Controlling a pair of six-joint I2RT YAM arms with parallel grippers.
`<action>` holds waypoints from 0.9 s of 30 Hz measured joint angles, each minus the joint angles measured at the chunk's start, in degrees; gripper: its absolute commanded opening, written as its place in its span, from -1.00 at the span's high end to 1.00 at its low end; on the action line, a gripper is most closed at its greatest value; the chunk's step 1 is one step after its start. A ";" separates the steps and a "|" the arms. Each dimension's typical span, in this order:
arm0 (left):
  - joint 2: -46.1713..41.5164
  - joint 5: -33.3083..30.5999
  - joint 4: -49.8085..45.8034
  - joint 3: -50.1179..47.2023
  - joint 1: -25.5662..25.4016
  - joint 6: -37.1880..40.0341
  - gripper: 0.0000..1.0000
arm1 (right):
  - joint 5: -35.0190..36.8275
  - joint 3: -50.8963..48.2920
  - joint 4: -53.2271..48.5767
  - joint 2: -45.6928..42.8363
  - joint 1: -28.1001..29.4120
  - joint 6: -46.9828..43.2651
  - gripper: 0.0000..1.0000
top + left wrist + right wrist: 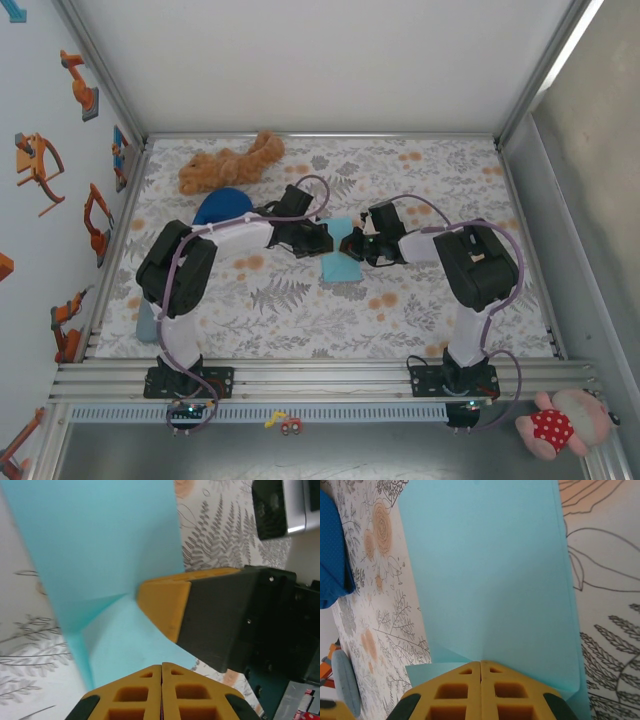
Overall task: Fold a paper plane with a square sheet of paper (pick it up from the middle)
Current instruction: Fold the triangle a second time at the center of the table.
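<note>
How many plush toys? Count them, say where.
2. A tan plush animal lies far left on the floral table; a pink plush doll in red dots lies off it, near right.

Two grippers (320, 240) (360, 246), one paper sheet (342, 267), one blue dome (222, 207) — two plush toys (230, 165) (one off-table (560, 425)).

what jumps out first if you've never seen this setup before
The light blue paper, already creased, is over the middle of the floral table, held down by the right gripper, with the left gripper empty above it; the two meet head-on. Farther back on the left, an orange-brown plush toy lies near the far edge, with a dark blue dome just in front of it.
</note>
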 measured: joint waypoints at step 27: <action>9.33 2.01 -5.14 5.88 -1.99 0.66 0.94 | 0.63 -0.46 0.87 0.02 0.00 4.42 1.00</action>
